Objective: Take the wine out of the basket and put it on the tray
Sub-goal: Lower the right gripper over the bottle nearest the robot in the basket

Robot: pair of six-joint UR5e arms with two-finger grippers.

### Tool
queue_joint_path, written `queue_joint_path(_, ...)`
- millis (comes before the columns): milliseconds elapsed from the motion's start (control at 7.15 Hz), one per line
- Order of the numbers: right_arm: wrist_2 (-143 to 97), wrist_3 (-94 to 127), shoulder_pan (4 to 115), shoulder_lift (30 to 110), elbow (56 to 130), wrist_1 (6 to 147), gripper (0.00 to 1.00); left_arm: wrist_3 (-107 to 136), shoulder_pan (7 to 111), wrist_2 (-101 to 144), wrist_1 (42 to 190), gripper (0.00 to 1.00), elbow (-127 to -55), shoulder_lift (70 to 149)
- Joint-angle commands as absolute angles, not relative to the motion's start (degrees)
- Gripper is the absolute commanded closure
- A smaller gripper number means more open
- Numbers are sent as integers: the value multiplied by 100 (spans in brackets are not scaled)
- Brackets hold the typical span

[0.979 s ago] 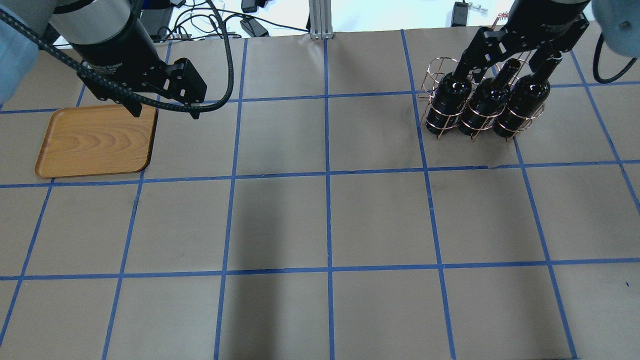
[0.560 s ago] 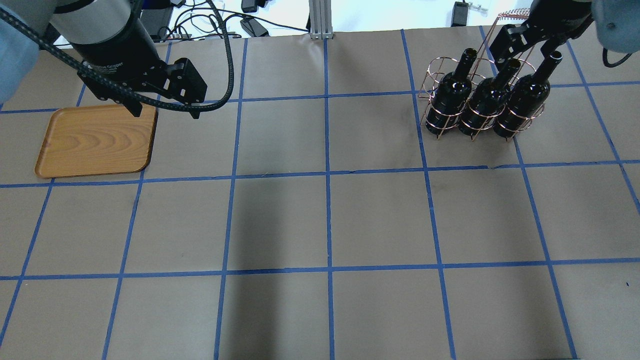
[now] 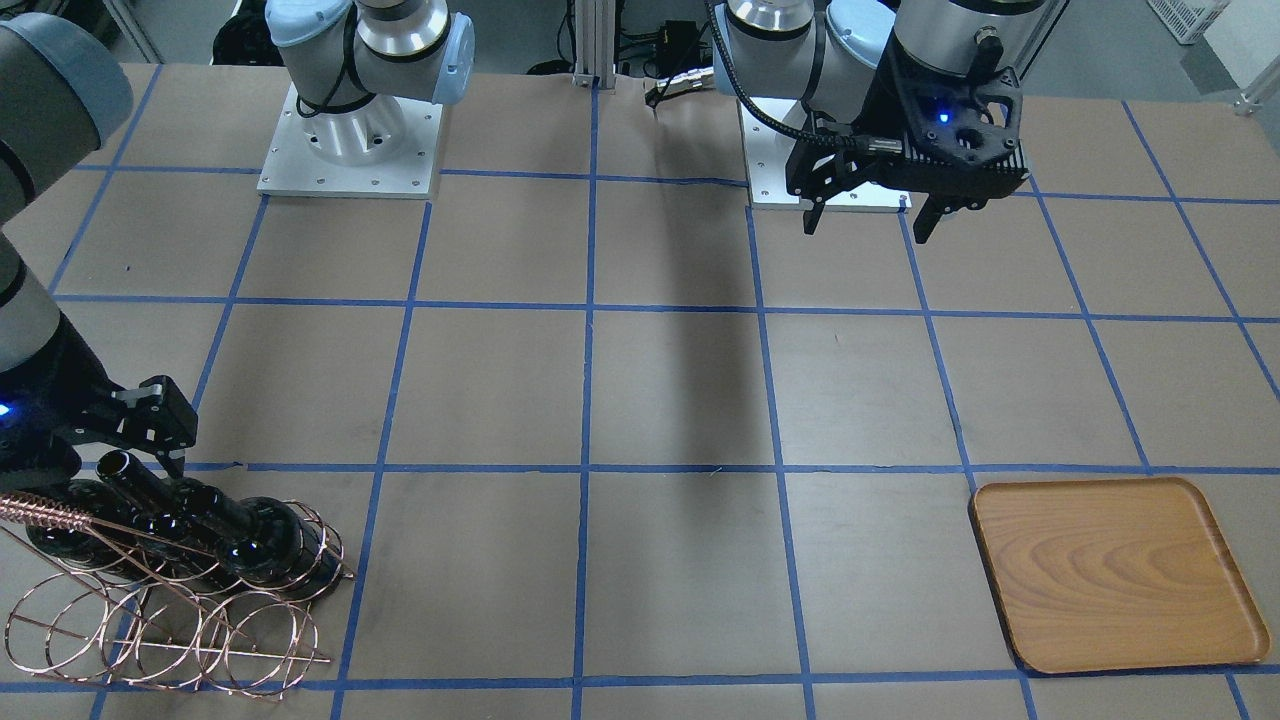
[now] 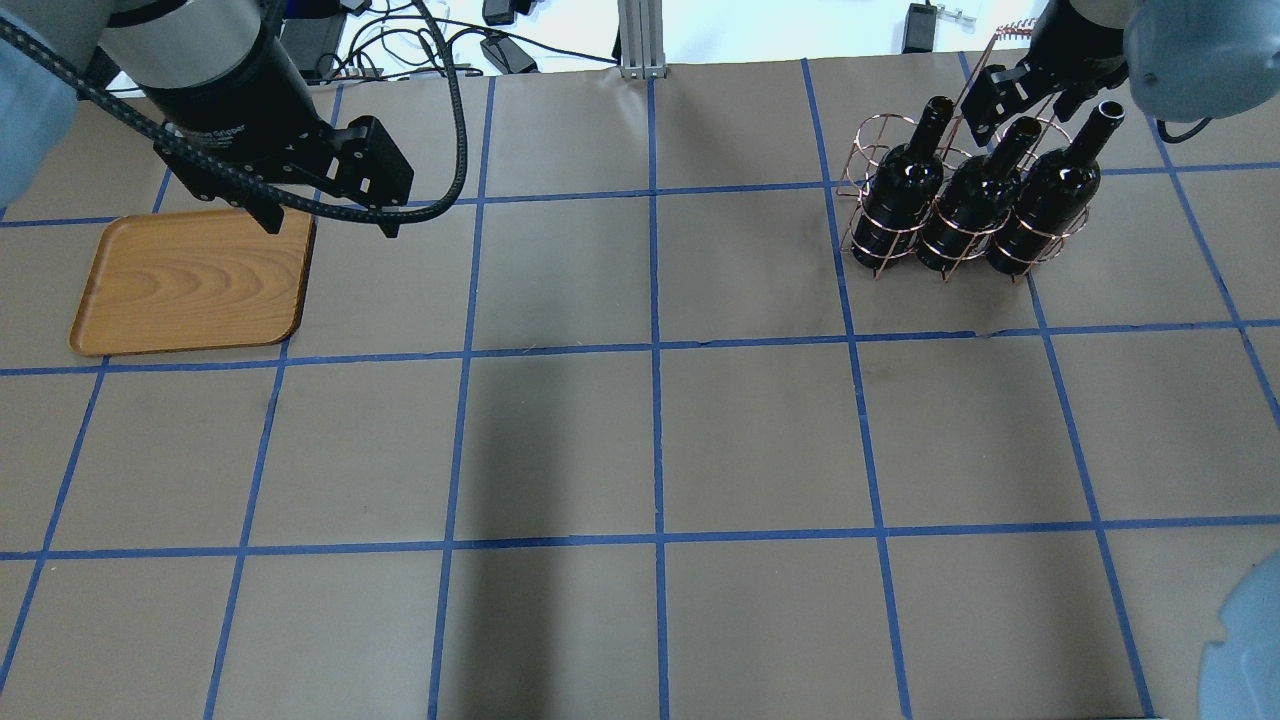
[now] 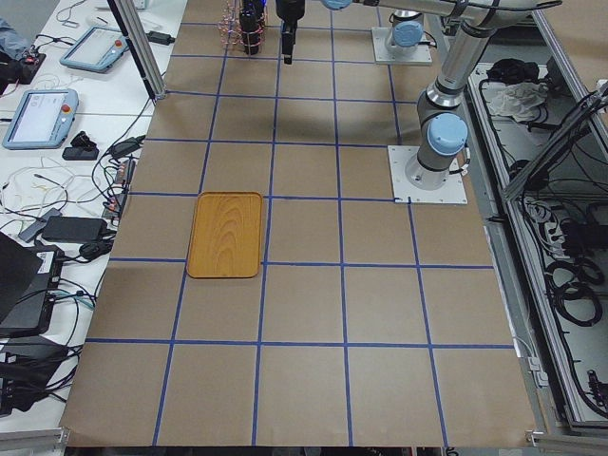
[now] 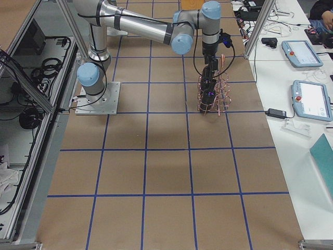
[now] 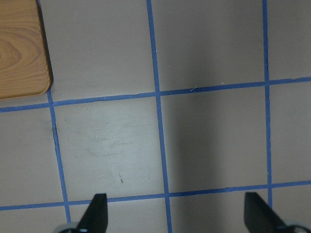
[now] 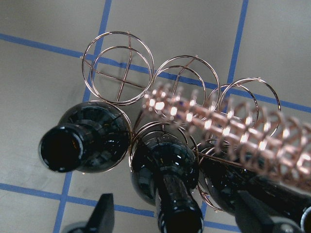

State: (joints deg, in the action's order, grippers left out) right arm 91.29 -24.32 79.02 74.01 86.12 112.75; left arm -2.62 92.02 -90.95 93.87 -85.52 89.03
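Note:
Three black wine bottles stand side by side in the copper wire basket at the table's far right. In the front-facing view the bottles fill the rack's row nearer the robot, and the basket's other loops are empty. My right gripper is open and empty, above the bottle necks. In the right wrist view its fingertips straddle the middle bottle's neck from above. The wooden tray lies at the far left. My left gripper is open and empty, above bare table to the right of the tray.
The basket's twisted handle runs across, just above the bottles and beside the right gripper. The tray's corner shows in the left wrist view over brown paper with a blue tape grid. Cables lie beyond the table's far edge.
My right gripper has moved down and sideways near the bottle necks, still open. All three bottles stay in the basket. The left arm has not moved.

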Motion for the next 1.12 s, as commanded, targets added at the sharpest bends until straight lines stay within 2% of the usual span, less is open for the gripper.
queue_joint_path(0,9149,-2356,7901,7295,8648,11329,11,-264,9202,-9088,9387,0,-8552,8903)
queue_joint_path(979,9237,-2259,7901,7304,8648,10846,14,-264,9202,-9097,9387,0,-8552,8895)
